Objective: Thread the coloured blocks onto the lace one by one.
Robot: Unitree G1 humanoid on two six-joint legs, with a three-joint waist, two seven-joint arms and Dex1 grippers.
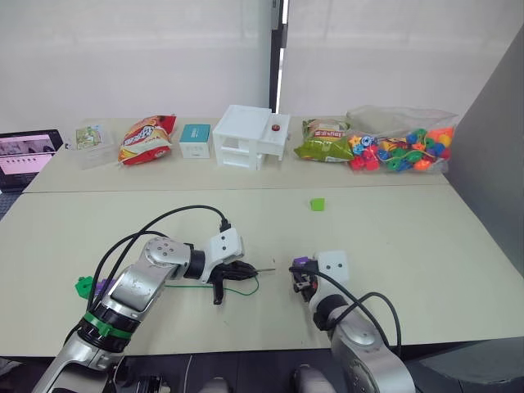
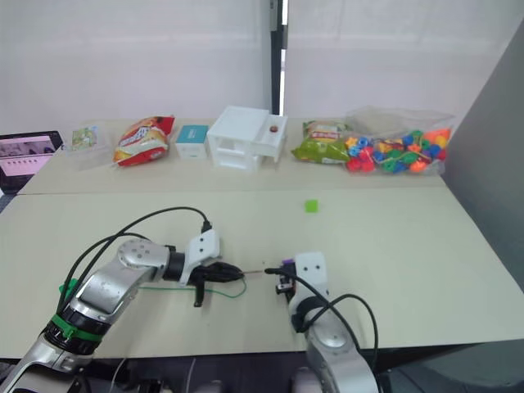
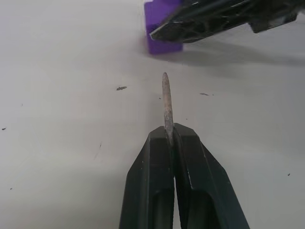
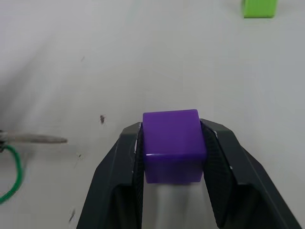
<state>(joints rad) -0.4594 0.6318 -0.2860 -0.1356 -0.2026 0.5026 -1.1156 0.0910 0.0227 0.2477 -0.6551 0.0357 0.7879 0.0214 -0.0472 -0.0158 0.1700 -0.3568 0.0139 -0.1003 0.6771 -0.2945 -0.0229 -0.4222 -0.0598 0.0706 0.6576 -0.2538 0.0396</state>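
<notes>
Pinched between the right end effector's (image 4: 172,143) fingers, a purple block (image 4: 172,145) sits low over the surface (image 1: 409,237), just beside the lace (image 3: 166,102) tip, which pokes stiffly from the left end effector (image 3: 172,136), its fingers pressed together on it. That tip looks rigid enough to aim, while the green cord behind it lies limp, so holding near the tip suits. Small, hard and probably slick, the block wants its flat sides squeezed, hole left unblocked; a light green block (image 1: 317,204) waits well beyond it.
</notes>
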